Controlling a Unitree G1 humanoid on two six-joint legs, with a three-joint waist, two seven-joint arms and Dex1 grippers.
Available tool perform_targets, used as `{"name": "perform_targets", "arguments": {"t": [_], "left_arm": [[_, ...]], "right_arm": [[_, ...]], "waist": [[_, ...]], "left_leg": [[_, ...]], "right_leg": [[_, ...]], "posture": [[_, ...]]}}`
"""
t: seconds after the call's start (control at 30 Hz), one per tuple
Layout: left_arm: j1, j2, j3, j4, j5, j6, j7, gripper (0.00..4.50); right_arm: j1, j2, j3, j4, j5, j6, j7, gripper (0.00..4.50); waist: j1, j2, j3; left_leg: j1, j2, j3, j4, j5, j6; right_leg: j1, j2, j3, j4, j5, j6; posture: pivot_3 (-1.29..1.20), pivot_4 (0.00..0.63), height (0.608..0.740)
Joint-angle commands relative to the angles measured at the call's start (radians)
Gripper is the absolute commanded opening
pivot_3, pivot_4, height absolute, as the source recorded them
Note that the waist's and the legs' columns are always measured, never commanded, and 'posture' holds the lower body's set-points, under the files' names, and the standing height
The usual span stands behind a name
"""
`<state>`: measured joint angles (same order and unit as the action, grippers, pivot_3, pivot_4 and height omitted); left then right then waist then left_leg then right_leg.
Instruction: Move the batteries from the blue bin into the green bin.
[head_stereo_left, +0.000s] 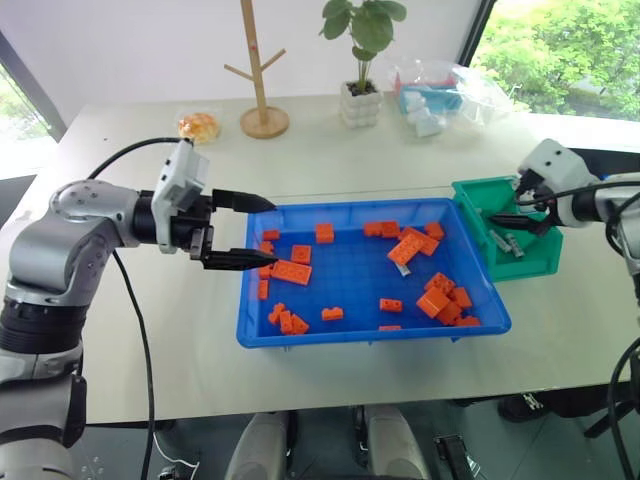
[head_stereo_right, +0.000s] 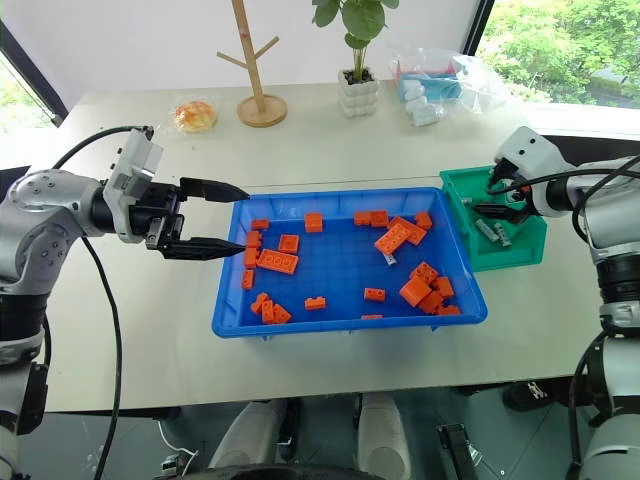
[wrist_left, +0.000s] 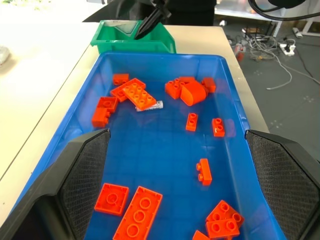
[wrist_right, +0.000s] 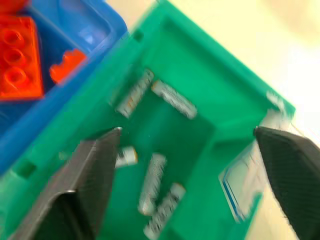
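Note:
The blue bin sits mid-table, strewn with orange bricks. One silver battery lies in it, half under a brick. To its right stands the green bin, with several batteries on its floor. My right gripper hovers open over the green bin with nothing between its fingers. My left gripper is open at the blue bin's left rim, pointing across the tray, its fingers empty.
Along the table's far side are a bread bun, a wooden branch stand, a potted plant and a clear plastic bag. Bare tabletop lies in front of and to the left of the blue bin.

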<state>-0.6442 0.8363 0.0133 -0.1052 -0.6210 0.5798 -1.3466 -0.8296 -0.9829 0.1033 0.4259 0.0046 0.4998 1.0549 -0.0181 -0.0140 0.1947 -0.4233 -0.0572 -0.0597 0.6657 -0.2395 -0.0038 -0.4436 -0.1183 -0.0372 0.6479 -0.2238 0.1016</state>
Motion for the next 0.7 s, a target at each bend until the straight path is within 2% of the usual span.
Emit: {"name": "perform_targets", "arguments": {"t": [0.03, 0.17, 0.3, 0.37, 0.53, 0.7], "left_arm": [[-0.031, 0.004, 0.008, -0.005, 0.002, -0.014, -0.009, 4.50], [-0.032, 0.000, 0.007, -0.010, 0.004, -0.014, -0.005, 4.50], [-0.018, 0.005, 0.020, -0.033, -0.005, -0.004, 0.007, 4.50], [-0.005, 0.013, 0.031, -0.049, -0.011, 0.004, 0.015, 4.50], [0.055, 0.047, 0.080, -0.109, -0.037, 0.035, 0.045, 4.50], [0.100, 0.064, 0.110, -0.155, -0.061, 0.059, 0.074, 4.50]], "right_arm": [[-0.100, 0.013, -0.009, -0.024, 0.043, -0.136, 0.117, 4.08], [-0.212, 0.095, 0.077, 0.060, 0.025, -0.278, 0.278, 4.08], [-0.257, 0.143, 0.211, 0.179, -0.086, -0.560, 0.401, 4.08], [-0.280, 0.170, 0.252, 0.232, -0.108, -0.633, 0.460, 4.08], [-0.360, 0.229, 0.352, 0.411, -0.209, -0.853, 0.534, 4.08], [-0.399, 0.287, 0.374, 0.530, -0.261, -0.972, 0.530, 4.08]], "waist": [[-0.002, 0.000, 0.000], [-0.004, 0.000, 0.000], [0.004, 0.000, 0.000], [0.005, -0.001, 0.001], [-0.005, 0.000, 0.001], [-0.005, -0.001, 0.001]], "left_leg": [[0.000, 0.000, 0.000, 0.000, 0.000, 0.000], [0.001, 0.000, 0.000, 0.000, 0.000, 0.000], [0.001, 0.000, -0.001, 0.000, 0.000, 0.000], [0.001, -0.001, -0.001, 0.000, 0.000, 0.000], [0.000, -0.001, -0.001, 0.000, 0.000, -0.001], [0.001, 0.000, -0.001, 0.000, 0.001, -0.001]], "right_leg": [[0.000, 0.000, 0.000, 0.000, 0.000, 0.000], [0.000, 0.001, 0.000, 0.000, 0.000, 0.000], [0.001, 0.001, 0.000, 0.000, 0.000, 0.000], [0.001, 0.000, 0.000, 0.000, 0.000, 0.001], [0.000, 0.001, 0.001, 0.000, 0.000, 0.001], [0.000, 0.001, 0.001, 0.001, 0.000, 0.001]], "posture": [[0.00, 0.150, 0.693], [0.00, 0.150, 0.693], [0.00, 0.150, 0.693], [0.00, 0.150, 0.693], [0.00, 0.150, 0.693], [0.00, 0.150, 0.693]]}}
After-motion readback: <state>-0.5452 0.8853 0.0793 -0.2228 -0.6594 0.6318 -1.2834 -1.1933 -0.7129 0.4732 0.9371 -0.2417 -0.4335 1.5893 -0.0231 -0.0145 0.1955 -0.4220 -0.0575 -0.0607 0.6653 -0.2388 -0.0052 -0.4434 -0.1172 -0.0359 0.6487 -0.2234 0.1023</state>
